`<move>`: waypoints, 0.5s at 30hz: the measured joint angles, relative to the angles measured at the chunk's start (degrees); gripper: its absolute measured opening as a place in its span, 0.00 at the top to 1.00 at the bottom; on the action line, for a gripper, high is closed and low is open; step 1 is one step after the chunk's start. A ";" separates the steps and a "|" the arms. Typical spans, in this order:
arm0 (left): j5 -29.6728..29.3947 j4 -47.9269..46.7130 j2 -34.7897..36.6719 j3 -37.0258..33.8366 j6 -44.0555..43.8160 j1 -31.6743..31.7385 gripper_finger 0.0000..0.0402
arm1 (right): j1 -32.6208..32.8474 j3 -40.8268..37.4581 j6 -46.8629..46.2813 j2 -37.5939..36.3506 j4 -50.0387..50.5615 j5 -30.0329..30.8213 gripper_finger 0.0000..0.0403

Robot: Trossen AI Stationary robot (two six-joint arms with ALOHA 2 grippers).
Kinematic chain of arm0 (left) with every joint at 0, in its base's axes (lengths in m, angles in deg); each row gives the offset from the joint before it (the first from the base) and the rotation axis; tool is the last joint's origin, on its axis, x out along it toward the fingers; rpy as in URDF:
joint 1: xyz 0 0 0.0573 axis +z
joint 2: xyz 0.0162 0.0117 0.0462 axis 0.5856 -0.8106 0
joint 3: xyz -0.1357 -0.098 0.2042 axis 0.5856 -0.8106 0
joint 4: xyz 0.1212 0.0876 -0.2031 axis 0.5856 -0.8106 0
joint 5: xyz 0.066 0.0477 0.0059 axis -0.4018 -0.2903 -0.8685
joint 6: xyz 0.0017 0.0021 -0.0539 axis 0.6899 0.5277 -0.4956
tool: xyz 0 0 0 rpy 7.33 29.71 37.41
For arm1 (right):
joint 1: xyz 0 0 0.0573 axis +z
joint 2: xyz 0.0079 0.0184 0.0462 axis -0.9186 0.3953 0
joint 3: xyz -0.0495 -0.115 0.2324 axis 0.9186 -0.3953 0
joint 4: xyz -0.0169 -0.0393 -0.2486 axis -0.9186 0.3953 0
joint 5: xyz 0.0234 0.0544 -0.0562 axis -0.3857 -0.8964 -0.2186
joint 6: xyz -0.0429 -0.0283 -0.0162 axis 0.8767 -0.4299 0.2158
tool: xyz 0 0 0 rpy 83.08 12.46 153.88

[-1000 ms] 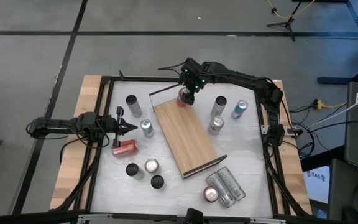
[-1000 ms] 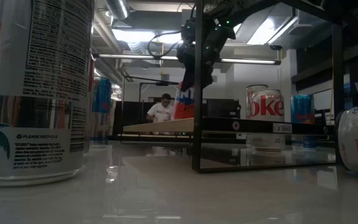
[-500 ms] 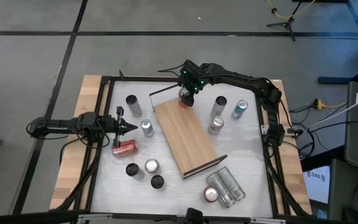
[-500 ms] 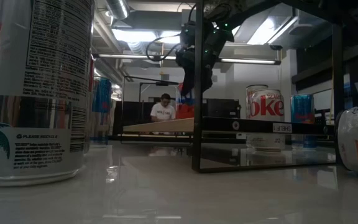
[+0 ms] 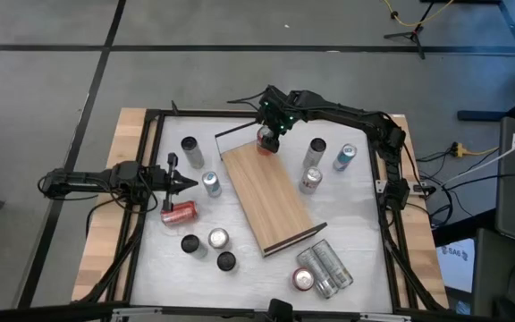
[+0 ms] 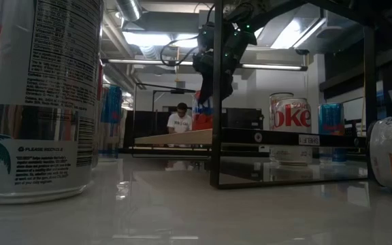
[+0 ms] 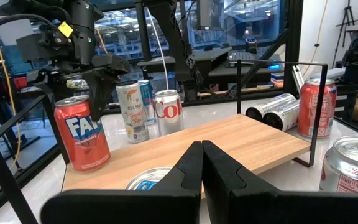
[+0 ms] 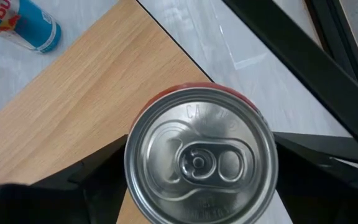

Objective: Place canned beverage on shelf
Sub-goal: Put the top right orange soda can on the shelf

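1. Grey concrete floor surrounds the white glossy tabletop (image 5: 356, 224) in the high view. On it lies the long light-brown wooden shelf board (image 5: 268, 199), set at a slant, its thin black rail at the end toward the right arm. The right gripper (image 5: 269, 136) hangs over that railed end, directly above the red cylindrical beverage can (image 5: 266, 141), which stands upright on the shelf's corner. The left gripper (image 5: 186, 184) waits off the shelf's opposite long side, its fingers pressed together to a point.

2. Level across the table, the low view shows the shelf (image 6: 175, 138) as a thin pale slab behind a black frame post, the red can (image 6: 201, 114) upright on it and the right gripper (image 6: 213, 85) reaching down onto the can's top.

3. Through the left wrist view, the shelf's smooth wood grain (image 7: 229, 140) stretches ahead. The red can (image 7: 81, 132) stands at its corner; the right gripper's dark fingers (image 7: 101, 84) hang spread over the can's rim, and whether they touch it cannot be told. The left arm's own fingers (image 7: 188, 171) meet flat against each other.

4. Looking straight down, the right wrist view fills with the can's round silver lid and pull tab (image 8: 200, 162). Dark fingers (image 8: 319, 149) stand on either side of the can, spread slightly wider than it. Bare wood (image 8: 79, 112) runs beside it.
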 joint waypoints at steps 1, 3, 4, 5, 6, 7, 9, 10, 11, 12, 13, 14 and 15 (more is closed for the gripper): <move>0.00 -0.01 0.00 0.00 0.00 -0.01 1.00 | 0.01 0.00 -0.01 0.00 0.01 0.32 0.15; 0.00 0.00 0.00 -0.02 -0.02 -0.01 1.00 | 0.01 0.04 -0.02 0.00 0.02 0.70 0.15; 0.00 -0.02 0.00 -0.02 0.00 -0.01 1.00 | 0.00 0.04 -0.02 0.00 0.03 0.80 0.15; 0.00 0.00 0.00 0.00 -0.02 0.01 1.00 | 0.00 0.07 -0.02 0.00 0.05 0.81 0.15; 0.00 0.00 0.00 0.00 0.00 0.01 1.00 | 0.00 0.07 -0.02 -0.02 0.07 0.82 0.15; 0.00 -0.02 0.00 0.00 0.00 -0.01 1.00 | 0.00 0.07 -0.01 -0.04 0.07 0.82 0.15; 0.00 -0.01 0.00 -0.01 -0.02 0.00 1.00 | 0.00 0.07 -0.02 -0.07 0.17 0.76 0.15; 0.00 -0.01 0.00 0.00 0.00 0.01 1.00 | 0.00 0.07 -0.02 -0.07 0.22 0.68 0.15; 0.00 -0.01 0.00 0.00 0.00 0.00 1.00 | 0.00 0.07 -0.02 -0.07 0.32 0.55 0.15; 0.00 0.00 0.00 0.00 0.00 -0.01 1.00 | -0.02 0.07 -0.10 -0.07 0.57 0.54 0.15; 0.00 0.00 0.00 0.00 0.00 -0.01 1.00 | -0.02 0.07 -0.26 -0.07 0.77 0.56 0.15; 0.00 -0.01 0.00 0.00 0.00 -0.01 1.00 | -0.02 0.07 -0.32 -0.08 0.96 0.54 0.15; 0.00 0.00 0.00 -0.02 0.00 -0.01 1.00 | -0.02 0.07 -0.34 -0.07 1.21 0.56 0.15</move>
